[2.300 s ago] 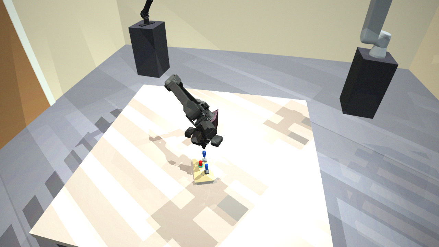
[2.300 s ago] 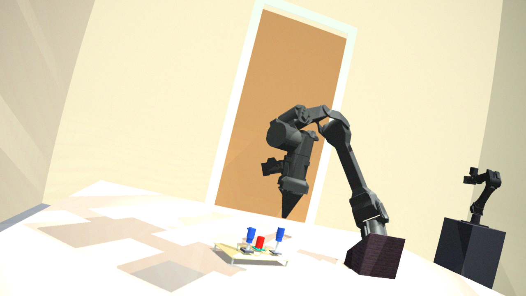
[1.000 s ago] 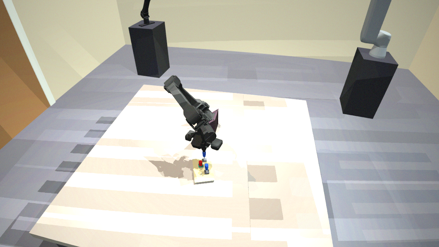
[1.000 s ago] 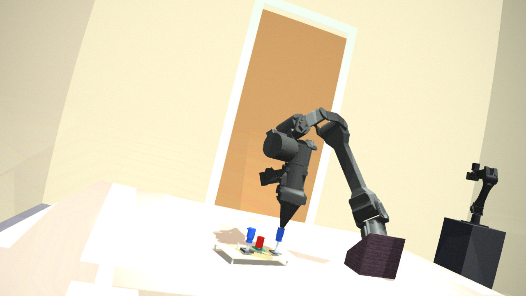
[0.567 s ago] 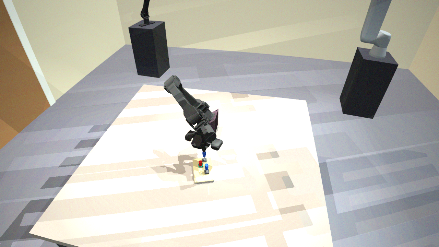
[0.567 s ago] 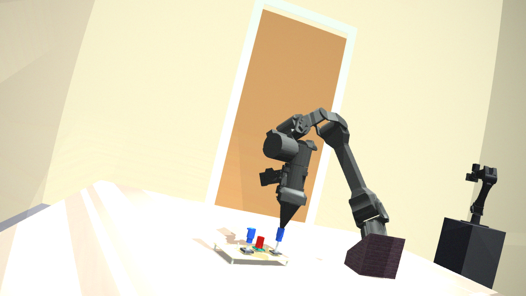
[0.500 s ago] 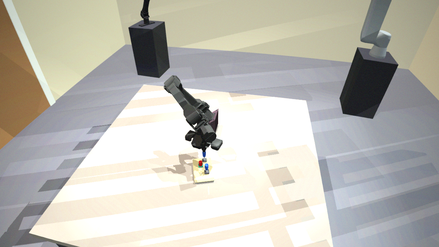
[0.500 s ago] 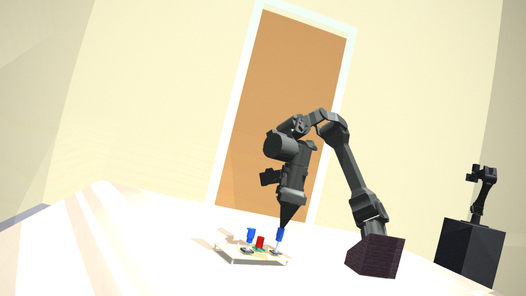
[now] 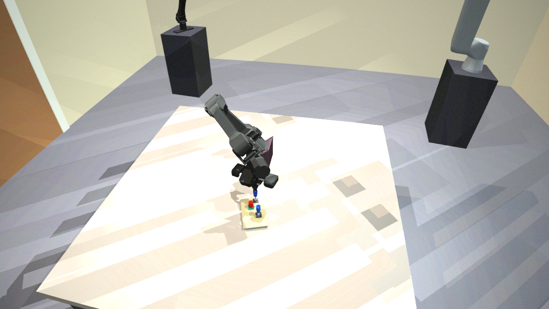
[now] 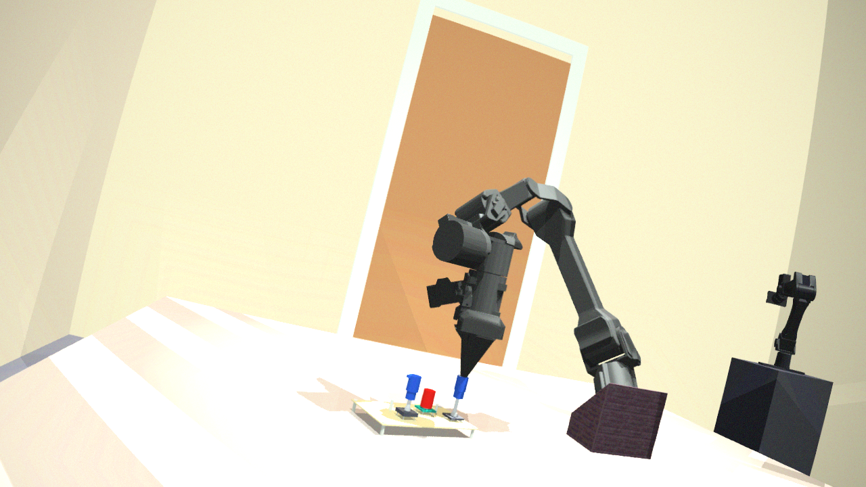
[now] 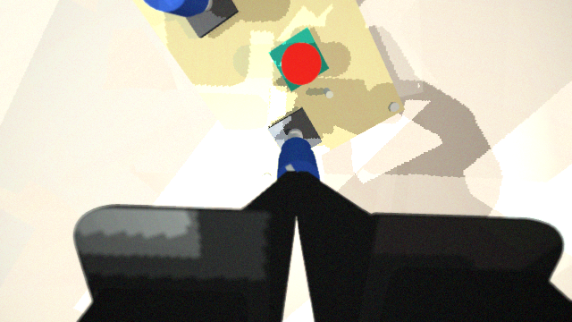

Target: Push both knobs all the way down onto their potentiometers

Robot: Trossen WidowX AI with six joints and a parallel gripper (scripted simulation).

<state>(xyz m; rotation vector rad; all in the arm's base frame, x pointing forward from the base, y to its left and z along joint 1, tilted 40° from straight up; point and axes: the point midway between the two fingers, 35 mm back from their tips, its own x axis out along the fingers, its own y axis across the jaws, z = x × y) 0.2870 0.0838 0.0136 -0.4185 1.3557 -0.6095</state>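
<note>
Right, status:
surface: pale table (image 9: 153, 246) with light and tan stripes and patchy shadows; grey floor (image 9: 479, 215) around it.
room: cream walls, orange door (image 10: 460, 199) in a white frame behind the arm; two dark pedestals (image 9: 458, 107) off the table, each carrying another arm.
arm base: sits on a dark block (image 10: 618, 421) on the table, well apart from the board.
board: cream circuit board (image 10: 417, 423) on short legs, near table centre.
on board: two blue knobs on shafts, red cylinder (image 10: 428, 397) on a green square between them.
far knob (image 10: 412, 385): raised, bare shaft showing below it, untouched.
near knob (image 10: 461, 385): also raised on its shaft, above its grey potentiometer (image 11: 295, 130).
gripper (image 10: 467, 369): points straight down, fingers closed to a point, nothing between them.
contact: tip sits on top of near knob; wrist view shows the knob poking out just past the tip.
</note>
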